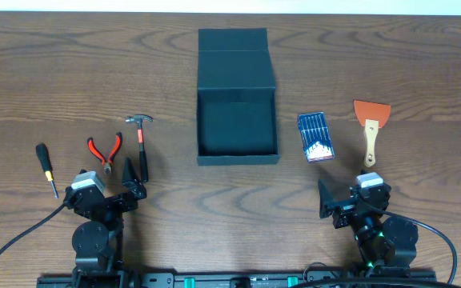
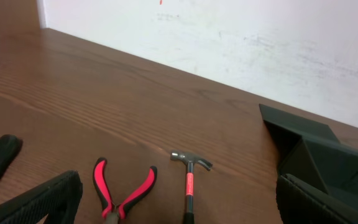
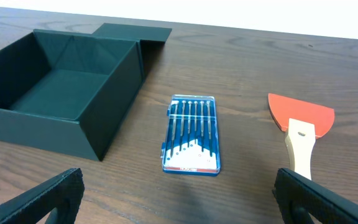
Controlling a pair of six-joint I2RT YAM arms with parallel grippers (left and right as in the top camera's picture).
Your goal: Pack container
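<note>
The dark teal-black container (image 1: 237, 128) stands open and empty at the table's middle, its flap lid (image 1: 234, 50) laid back; it shows in the right wrist view (image 3: 55, 93) and at the right edge of the left wrist view (image 2: 316, 162). Left of it lie a hammer (image 1: 142, 144), red-handled pliers (image 1: 104, 152) and a screwdriver (image 1: 47, 168). Right of it lie a blue case of small screwdrivers (image 1: 315, 137) and an orange scraper (image 1: 370, 128). My left gripper (image 1: 130, 182) is open and empty near the hammer handle. My right gripper (image 1: 326, 200) is open and empty, below the blue case.
The table's front edge runs just below both arm bases. A white wall (image 2: 229, 37) rises behind the table's far edge. Cables trail from both arms at the front.
</note>
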